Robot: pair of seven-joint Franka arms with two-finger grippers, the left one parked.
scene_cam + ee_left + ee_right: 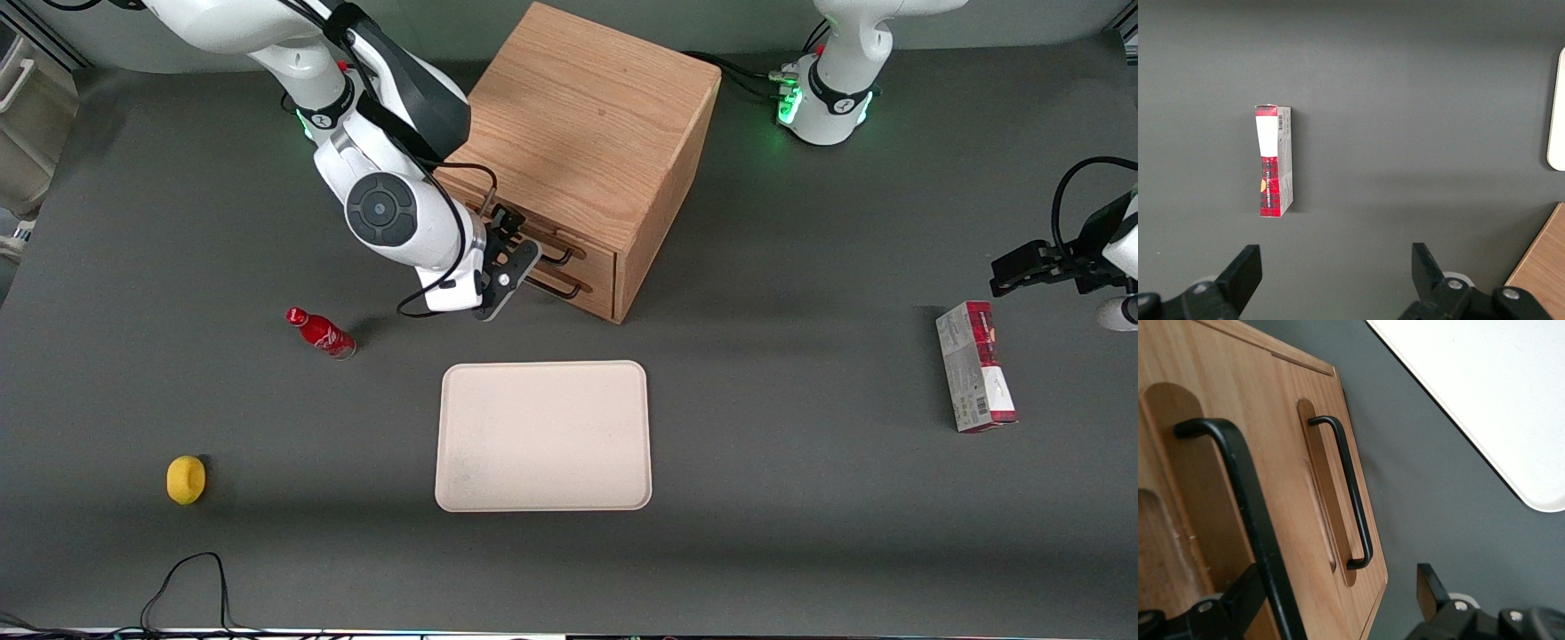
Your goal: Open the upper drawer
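Fingers spread, your gripper (508, 263) straddles the black bar handle (1248, 513) of the upper drawer (533, 233), which sits flush in the cabinet (582, 133). Two drawers, one tray (543, 436) nearer the front camera with bare table between.

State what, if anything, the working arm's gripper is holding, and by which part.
Nothing is held yet. The gripper is open at the cabinet front, its fingers either side of the upper drawer's handle, not closed on it.

Gripper (514, 242) crowds the upper drawer (569, 252) front.
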